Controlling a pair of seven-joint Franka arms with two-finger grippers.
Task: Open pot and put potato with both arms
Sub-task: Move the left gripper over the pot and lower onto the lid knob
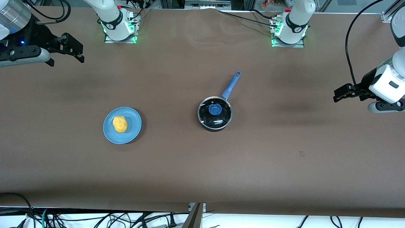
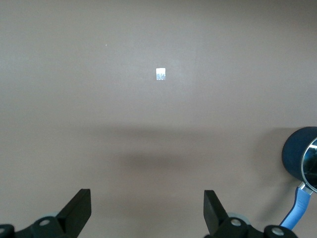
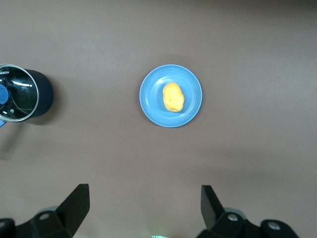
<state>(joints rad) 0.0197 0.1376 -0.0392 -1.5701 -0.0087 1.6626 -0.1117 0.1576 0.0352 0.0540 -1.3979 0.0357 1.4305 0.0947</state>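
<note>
The small round black pot (image 1: 214, 115) with a long blue handle stands near the middle of the brown table (image 1: 202, 164), the round clear glass lid with a blue knob (image 1: 215, 109) on it. The small yellow-orange potato (image 1: 120, 123) lies on a flat blue plate (image 1: 133, 129), toward the right arm's end. Cables hang along the table's edge. Only the left wrist view shows a small white tag (image 2: 160, 74) on the surface. The left gripper (image 1: 343, 94) and the right gripper (image 1: 74, 47) wait above the table ends, well apart from both things, fingers spread and holding nothing
</note>
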